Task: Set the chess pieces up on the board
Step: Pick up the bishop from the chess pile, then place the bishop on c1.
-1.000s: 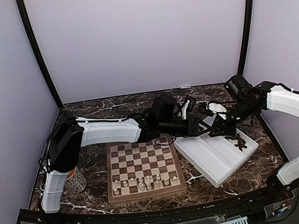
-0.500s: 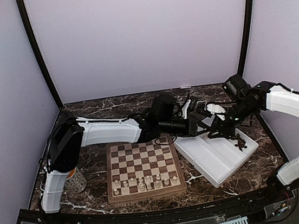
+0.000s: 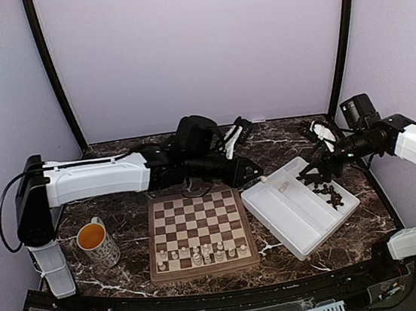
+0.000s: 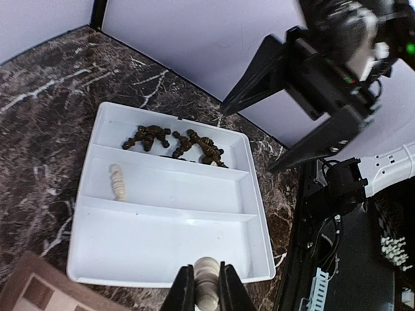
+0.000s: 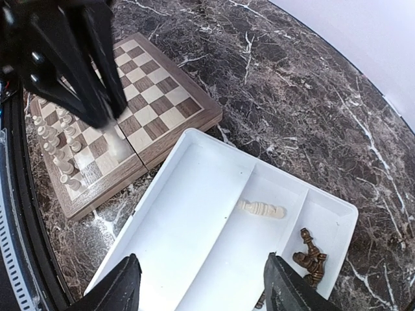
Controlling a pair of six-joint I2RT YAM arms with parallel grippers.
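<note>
Close by the white tray (image 4: 162, 240), the left pincer (image 4: 207, 299) pinches a cream chess piece (image 4: 207, 269).

mug (image 3: 97, 243) left of board (image 3: 197, 219), tray (image 3: 291, 215) right of board

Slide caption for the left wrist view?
Left gripper pinches a cream piece by the white tray; dark pieces in its far compartment.

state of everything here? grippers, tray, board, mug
left gripper: shut on a pale piece
right gripper: open, empty
tray: dark pieces heaped in one end compartment, one cream piece lying in the middle
board: flat, standing pale pieces in near rows
mug: upright, orange contents
</note>
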